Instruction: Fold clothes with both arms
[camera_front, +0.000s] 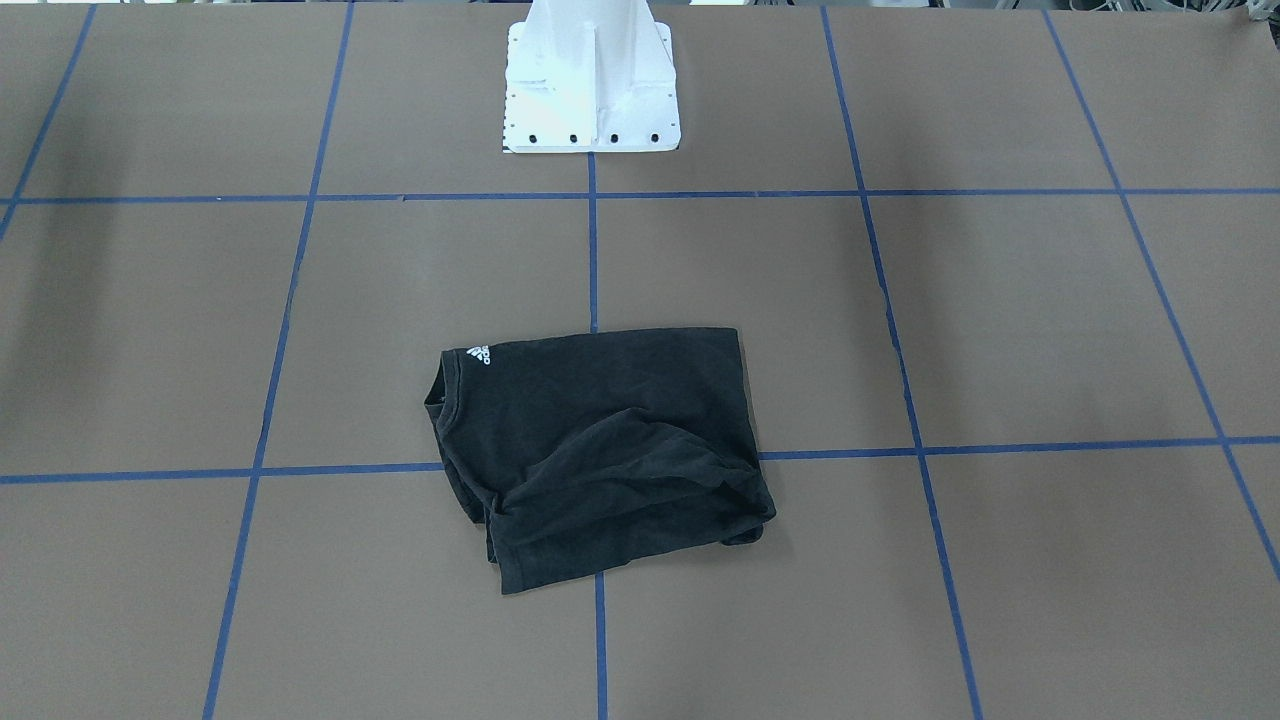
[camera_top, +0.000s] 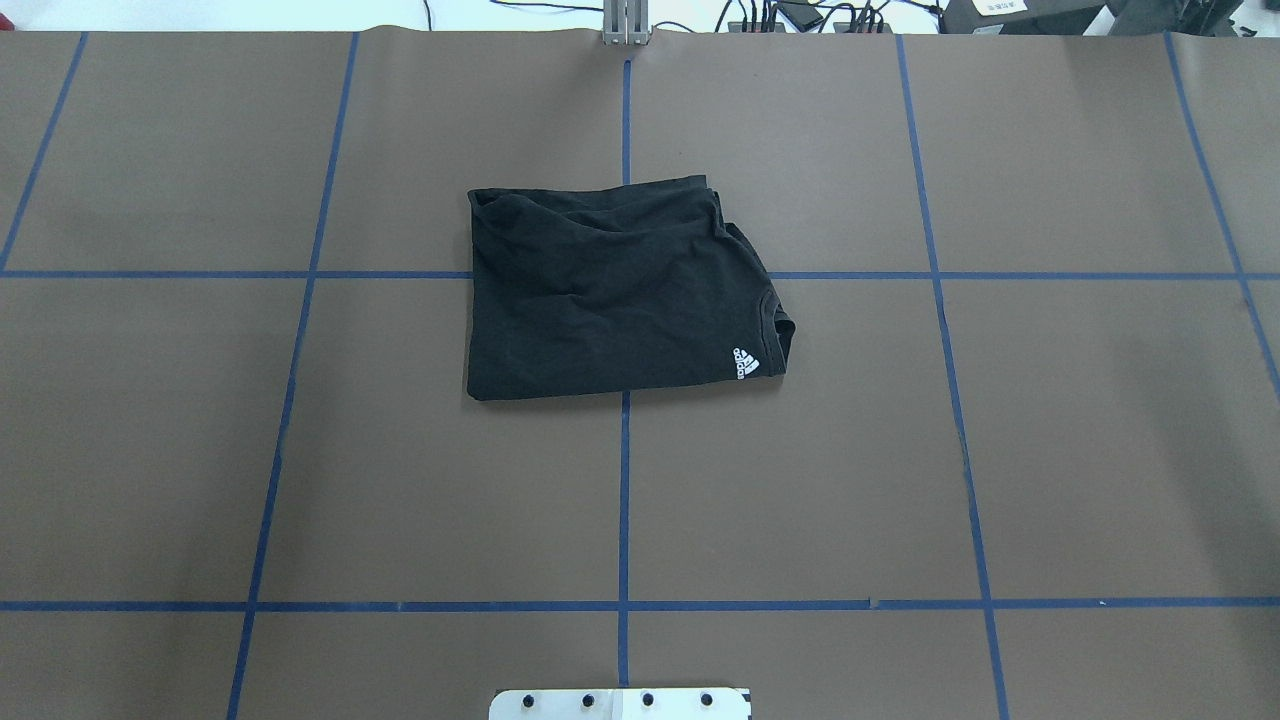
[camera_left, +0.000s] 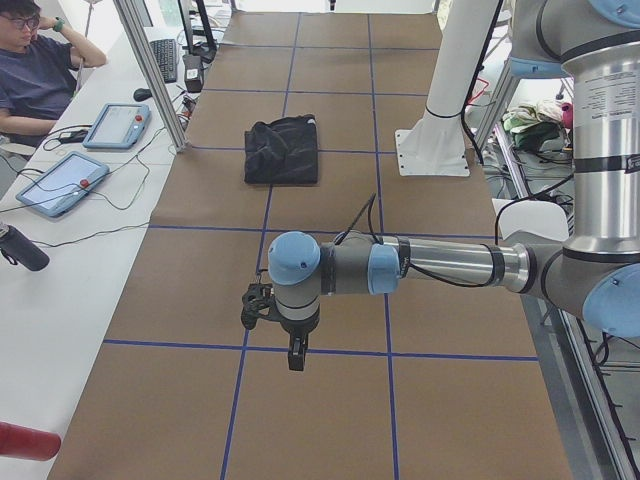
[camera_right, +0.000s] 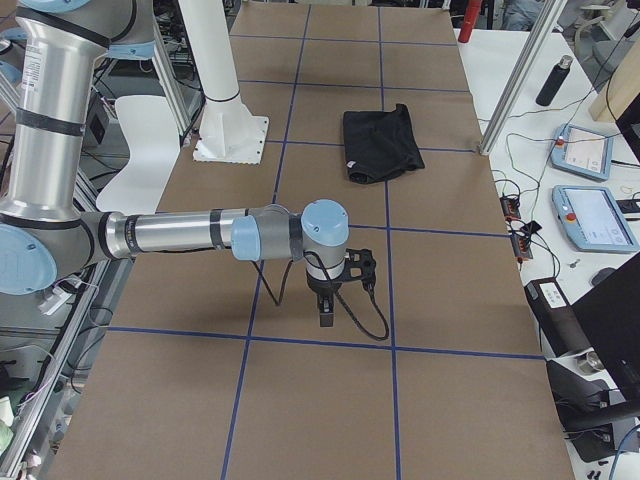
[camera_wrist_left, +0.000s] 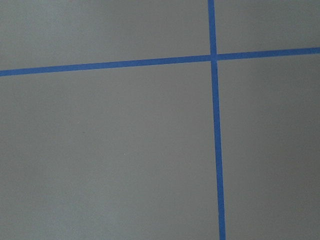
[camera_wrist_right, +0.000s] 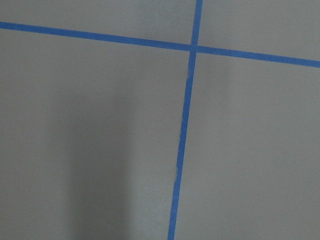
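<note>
Now the fold looks all but finished, with both arms held well clear of the cloth.
Your left arm (camera_left: 440, 262) reaches over bare table (camera_top: 150, 450), the left gripper (camera_left: 296, 358) pointing down; nothing hangs from it, but you cannot tell how far it is open. At mid-table the black T-shirt (camera_top: 610, 290) lies as a rumpled rectangle, white logo (camera_top: 746, 363) up at its right corner. Your right arm (camera_right: 180, 235) mirrors this, the right gripper (camera_right: 326, 314) equally unreadable. Any next move likely calls for both to come in and square the bunched far edge.
</note>
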